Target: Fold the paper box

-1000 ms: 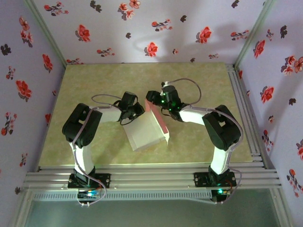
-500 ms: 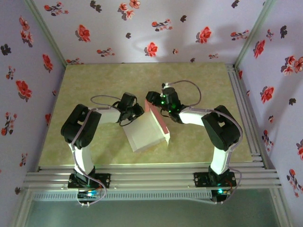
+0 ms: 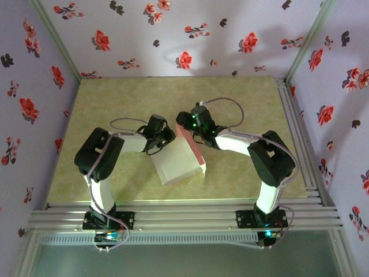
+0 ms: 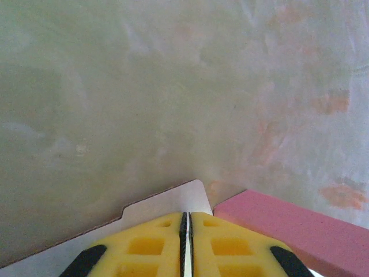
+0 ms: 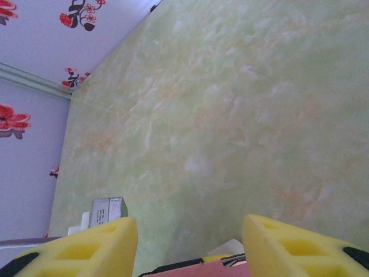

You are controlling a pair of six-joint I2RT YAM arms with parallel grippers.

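The paper box [image 3: 177, 161] lies mid-table, its pale grey-white face up and a salmon pink panel standing along its right edge. My left gripper [image 3: 165, 140] grips the box's far edge, next to the pink panel. In the left wrist view its yellow fingers [image 4: 155, 245] press together on a thin white tab [image 4: 173, 202], with the pink panel [image 4: 294, 225] just to the right. My right gripper [image 3: 183, 122] hovers at the far end of the pink panel. Its yellow fingers [image 5: 81, 245] stand wide apart, and the pink edge [image 5: 196, 270] sits between them at the bottom.
The green marbled tabletop [image 3: 115, 104] stretches behind and to both sides of the box. Flowered walls [image 3: 184, 34] close in the back and sides. Aluminium rails [image 3: 173, 216] run along the near edge. The left arm's wrist housing [image 5: 106, 209] shows beside my right gripper's left finger.
The right gripper has crept slightly left and farther along the top of the pink panel. The left gripper and the box have barely moved.
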